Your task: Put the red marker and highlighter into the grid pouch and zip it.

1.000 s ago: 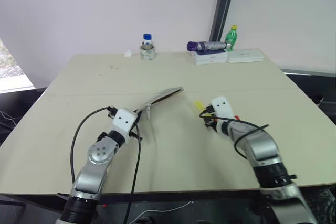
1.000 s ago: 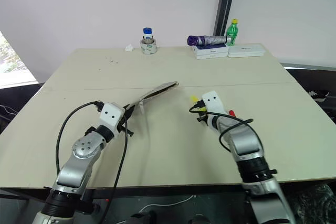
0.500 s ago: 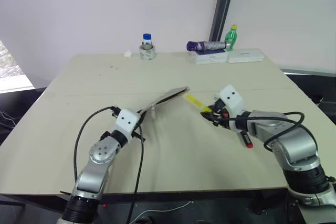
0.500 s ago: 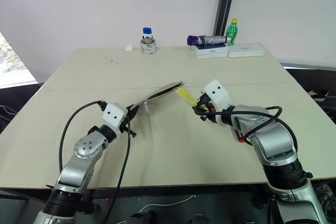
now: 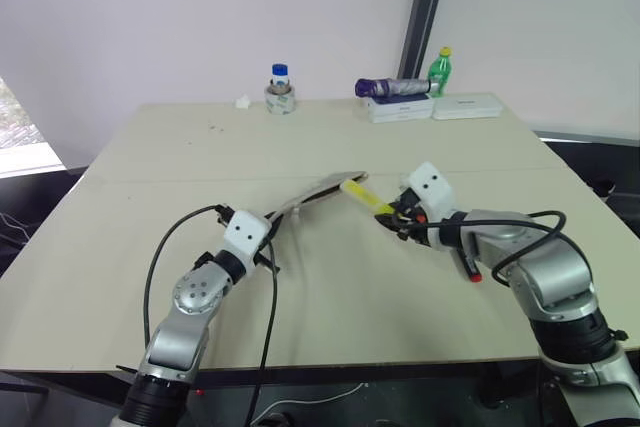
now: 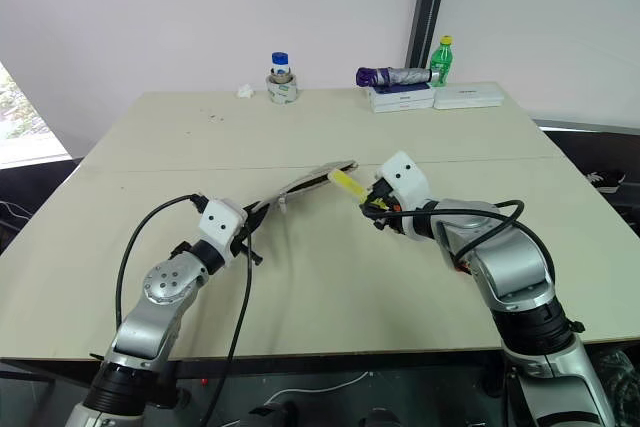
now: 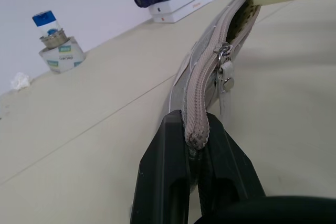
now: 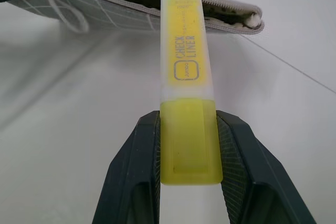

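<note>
Since a second ago the right gripper (image 5: 393,215) has lifted the short all-yellow highlighter (image 8: 187,87) off the beige surface (image 5: 330,137) and is now pressing its tip against the open mouth of the flat grey grid-lined fabric pouch (image 7: 210,74). Its jaws are clamping the highlighter's cap. The left gripper (image 7: 193,145) is pinching the pouch's zipper end with jaws closed tight, holding it raised, while the slim red marker (image 5: 468,269) is lying on the surface beneath the right forearm.

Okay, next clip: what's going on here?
The left gripper is shut on one end of the grid pouch, holding it up off the table with the zipper open. The right gripper holds the highlighter, its tip right at the pouch's open mouth, not yet inside. The red marker lies on the table beside the right arm.
</note>
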Controlling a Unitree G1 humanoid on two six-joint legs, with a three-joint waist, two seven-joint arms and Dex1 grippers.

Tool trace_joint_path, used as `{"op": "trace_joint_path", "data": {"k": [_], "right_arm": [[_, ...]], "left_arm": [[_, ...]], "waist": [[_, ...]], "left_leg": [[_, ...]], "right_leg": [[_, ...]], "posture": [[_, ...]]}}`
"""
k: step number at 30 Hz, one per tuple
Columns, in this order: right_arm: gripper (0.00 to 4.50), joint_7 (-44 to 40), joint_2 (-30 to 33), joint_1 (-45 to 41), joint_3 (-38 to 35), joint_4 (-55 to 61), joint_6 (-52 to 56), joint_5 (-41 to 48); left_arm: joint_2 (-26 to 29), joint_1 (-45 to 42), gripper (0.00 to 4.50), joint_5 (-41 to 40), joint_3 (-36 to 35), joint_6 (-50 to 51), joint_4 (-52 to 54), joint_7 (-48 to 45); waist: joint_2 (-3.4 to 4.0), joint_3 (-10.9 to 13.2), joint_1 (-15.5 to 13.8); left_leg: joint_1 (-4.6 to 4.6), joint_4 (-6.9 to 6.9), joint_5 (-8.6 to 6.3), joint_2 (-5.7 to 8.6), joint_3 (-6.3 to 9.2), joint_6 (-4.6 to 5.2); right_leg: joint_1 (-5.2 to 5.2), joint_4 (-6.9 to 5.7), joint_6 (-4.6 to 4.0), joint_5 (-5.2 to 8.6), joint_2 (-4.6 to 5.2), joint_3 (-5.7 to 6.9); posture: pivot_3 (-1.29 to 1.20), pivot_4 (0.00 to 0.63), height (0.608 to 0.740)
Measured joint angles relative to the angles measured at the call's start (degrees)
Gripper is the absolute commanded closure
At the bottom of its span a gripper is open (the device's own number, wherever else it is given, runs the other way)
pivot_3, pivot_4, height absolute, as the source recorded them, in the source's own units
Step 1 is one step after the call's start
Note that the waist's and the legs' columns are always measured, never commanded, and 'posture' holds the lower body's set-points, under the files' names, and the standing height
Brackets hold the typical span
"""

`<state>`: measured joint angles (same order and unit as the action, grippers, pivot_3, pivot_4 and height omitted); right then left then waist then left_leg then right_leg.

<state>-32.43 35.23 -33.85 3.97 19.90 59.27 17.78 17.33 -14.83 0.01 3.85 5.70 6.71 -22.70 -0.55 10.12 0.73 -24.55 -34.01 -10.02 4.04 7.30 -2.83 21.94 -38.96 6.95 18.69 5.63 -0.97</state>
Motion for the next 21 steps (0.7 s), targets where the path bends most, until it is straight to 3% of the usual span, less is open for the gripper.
{"op": "trace_joint_path", "data": {"k": [10,21], "right_arm": [[3.60,-1.5,0.7,0.0,2.6,0.0,0.1,-0.1],[3.60,-8.2,8.4,0.9,10.7,2.3,-3.4,-1.7]], "left_arm": [[1.9,1.3,4.50,0.9,2.2,-2.9,0.1,-2.6],[9.5,4.2,4.50,1.8,5.6,-12.3,0.3,-11.9]], "waist": [[0.00,0.0,0.0],[0.01,0.0,0.0]], "left_leg": [[0.00,0.00,0.00,0.00,0.00,0.00],[-0.06,0.07,-0.02,-0.02,0.00,0.01]], "right_leg": [[0.00,0.01,0.00,0.00,0.01,0.00],[0.03,0.17,-0.02,0.01,0.05,0.01]], "posture": [[0.00,0.150,0.740],[0.00,0.150,0.740]]}}
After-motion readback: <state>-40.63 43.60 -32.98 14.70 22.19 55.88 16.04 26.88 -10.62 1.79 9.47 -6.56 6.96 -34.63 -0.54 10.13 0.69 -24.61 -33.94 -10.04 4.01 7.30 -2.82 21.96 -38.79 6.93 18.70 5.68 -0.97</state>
